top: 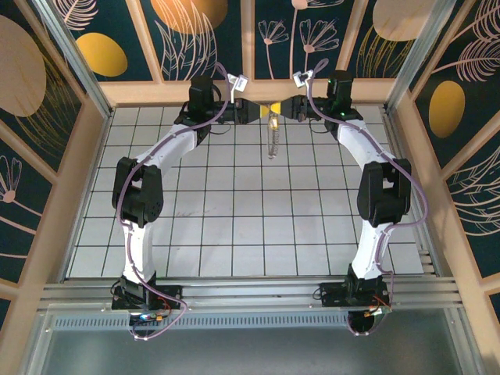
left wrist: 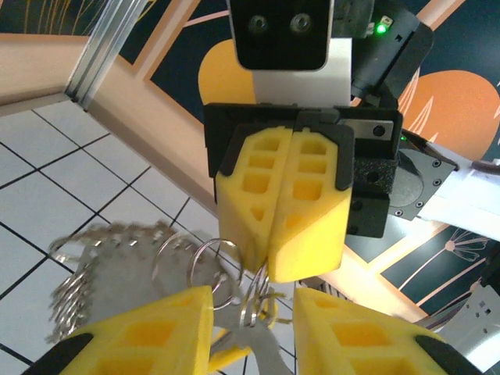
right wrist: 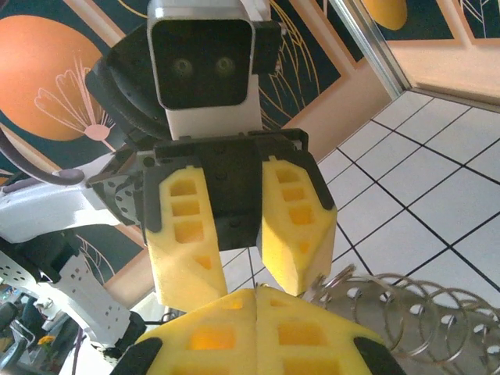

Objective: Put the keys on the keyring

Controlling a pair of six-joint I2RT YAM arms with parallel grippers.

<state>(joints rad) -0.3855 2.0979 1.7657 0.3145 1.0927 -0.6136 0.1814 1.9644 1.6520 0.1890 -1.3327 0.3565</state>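
Both grippers meet nose to nose high at the far wall. My right gripper (top: 287, 108) (left wrist: 269, 269) (right wrist: 256, 293) is shut, pinching the coiled wire end of the keyring (left wrist: 109, 258) (right wrist: 406, 312), whose linked silvery loops hang down long and narrow (top: 273, 139). My left gripper (top: 258, 109) (left wrist: 254, 301) (right wrist: 246, 277) faces it with fingers apart, tips on either side of that coil, and nothing visibly pinched. A flat grey metal blade (left wrist: 264, 355), blurred, shows between the left fingers. A brass-coloured sliver (left wrist: 271, 312) at the coil may be the key.
The wooden back rail (top: 250, 92) and the patterned wall stand just behind the grippers. White tiled floor (top: 258, 219) stretches between the two arms toward the metal rail (top: 250, 293) at the near edge.
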